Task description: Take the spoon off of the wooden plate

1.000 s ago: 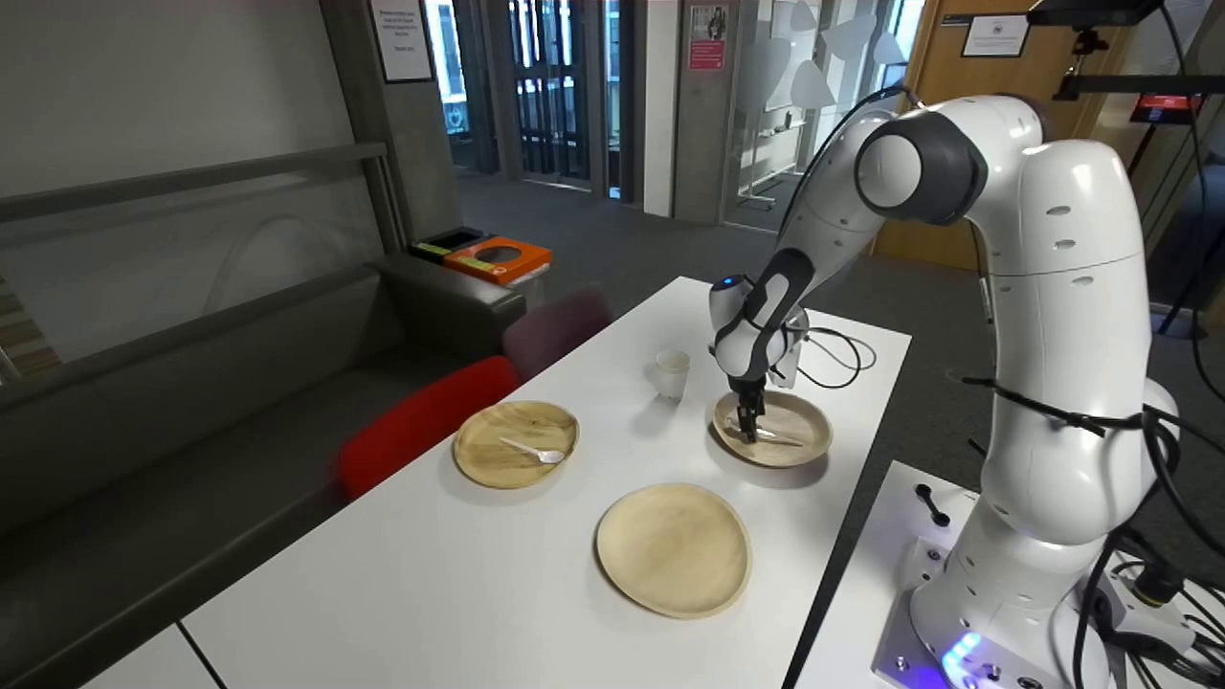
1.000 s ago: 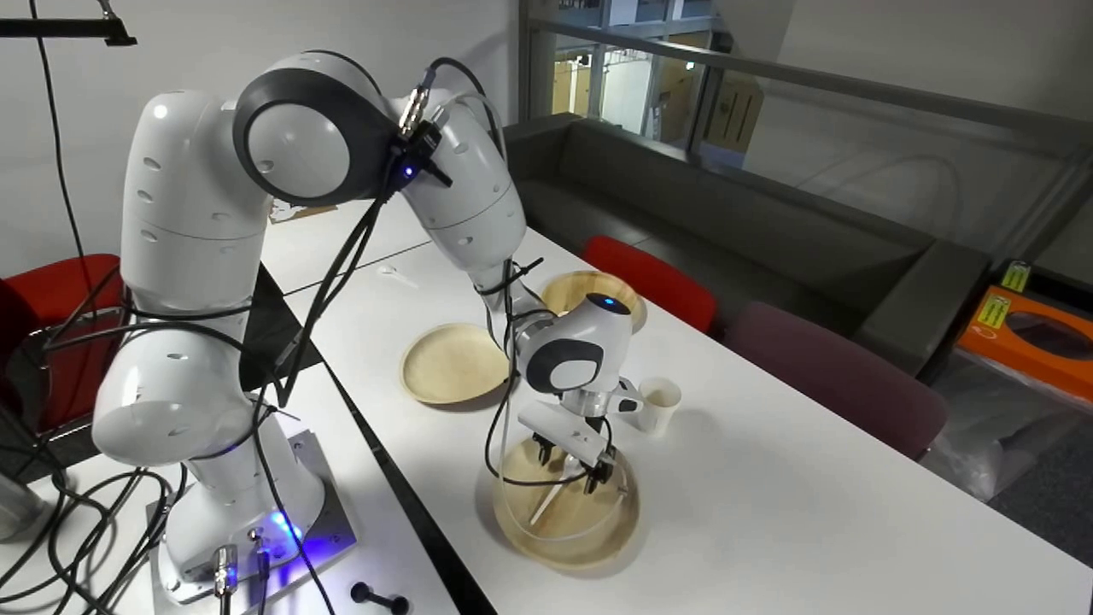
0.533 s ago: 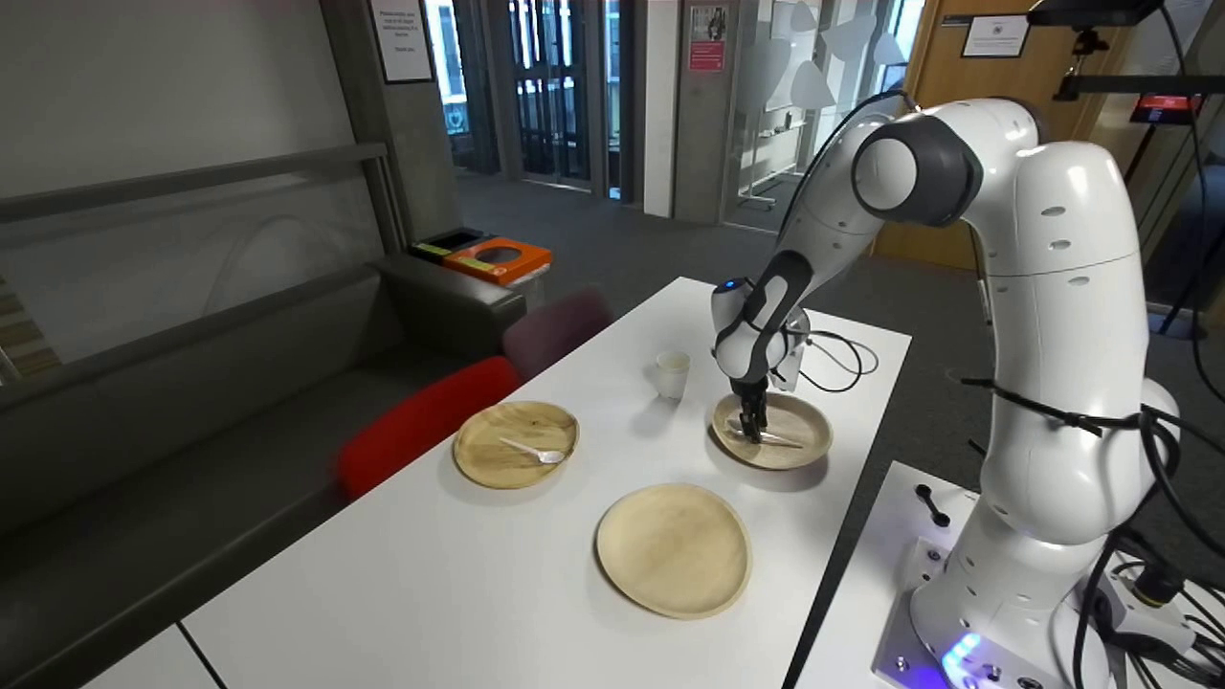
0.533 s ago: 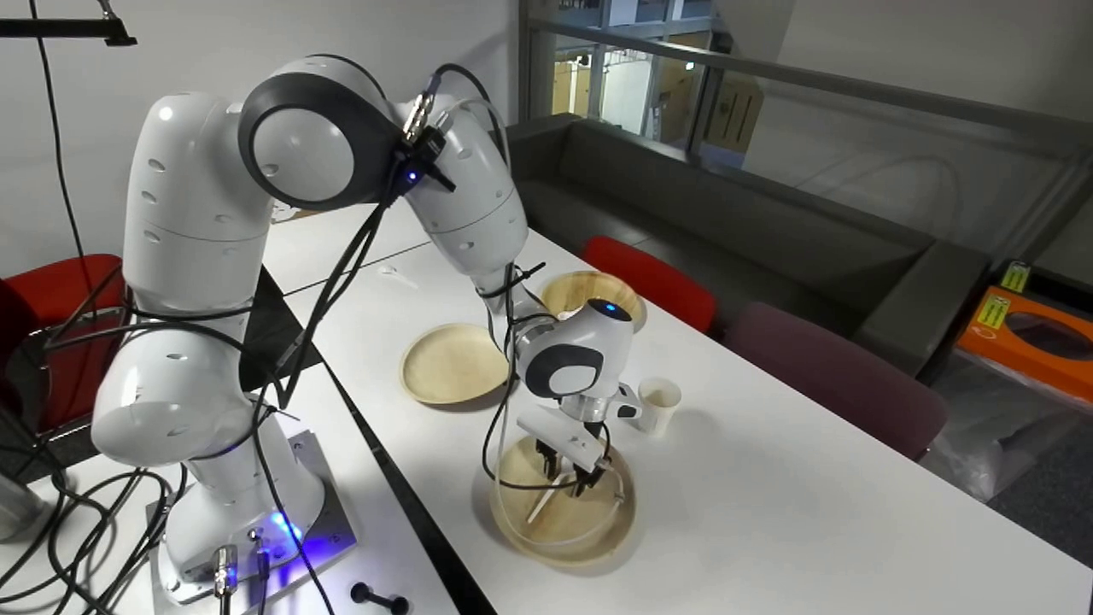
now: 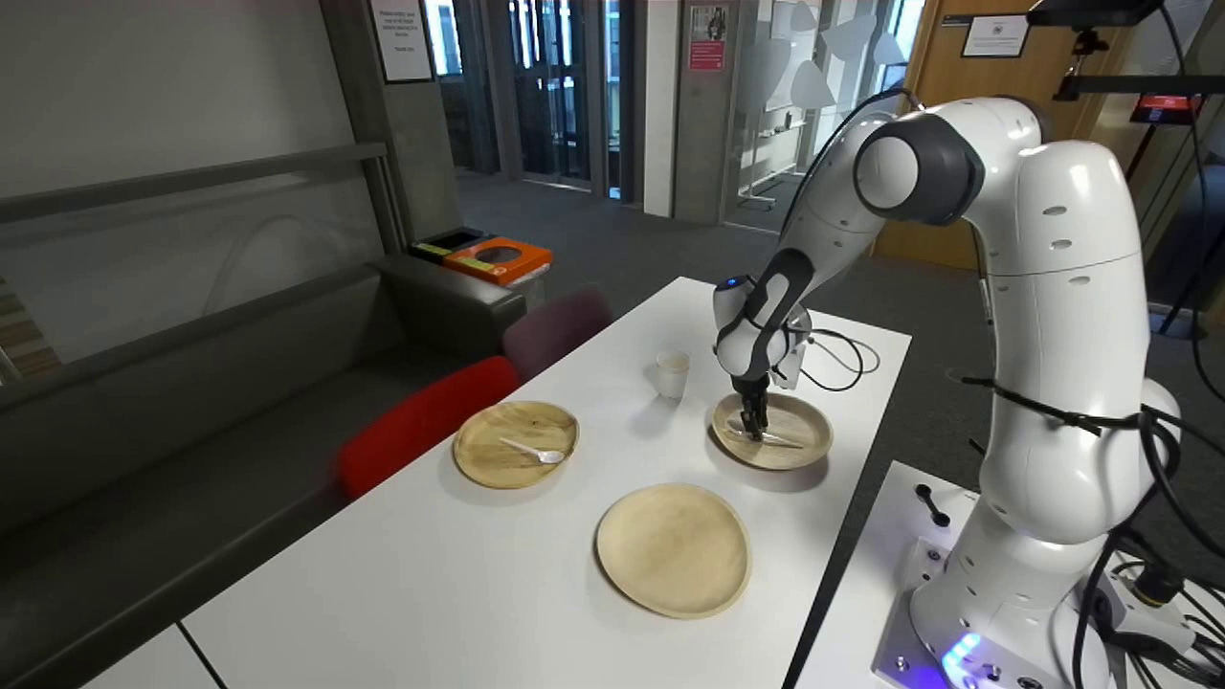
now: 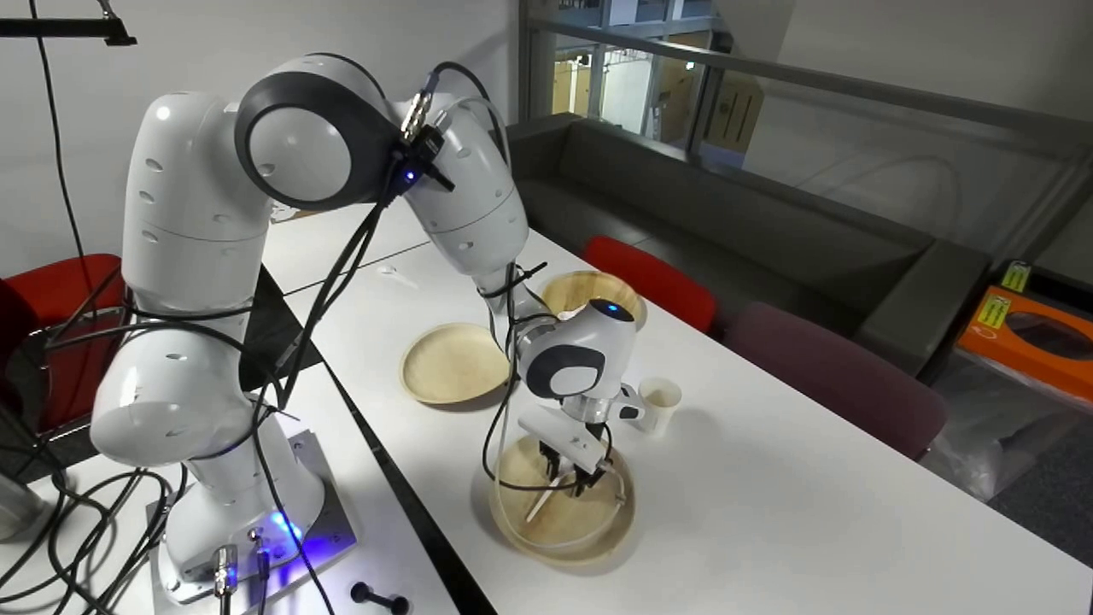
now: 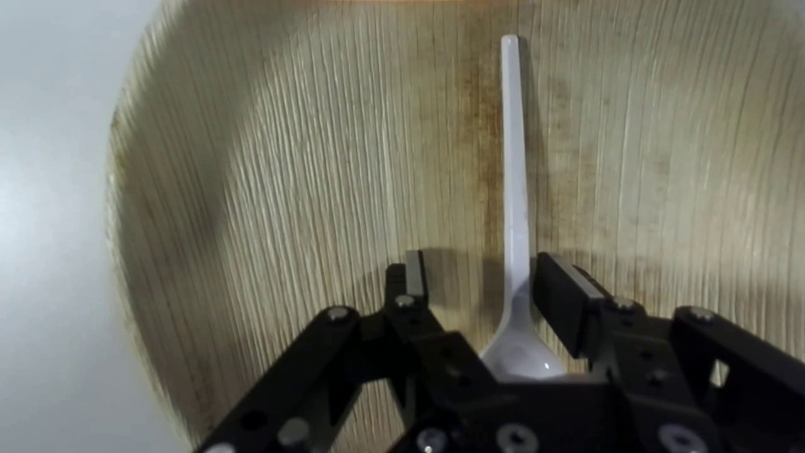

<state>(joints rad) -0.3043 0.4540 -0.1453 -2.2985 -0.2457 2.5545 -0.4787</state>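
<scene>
Jaws closer together around spoon (image 7: 516,207) above white table (image 5: 459,574), sofa (image 5: 220,402) beyond.

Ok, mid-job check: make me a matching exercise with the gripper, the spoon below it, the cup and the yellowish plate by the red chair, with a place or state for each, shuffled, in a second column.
Things:
1. gripper
2. spoon
3. cup
4. yellowish plate

Places and states:
A. standing upright on the table
B. carrying another spoon
C. open, jaws apart
D. lying in the wooden plate under the gripper

Pairs: 1-C; 2-D; 3-A; 4-B
</scene>
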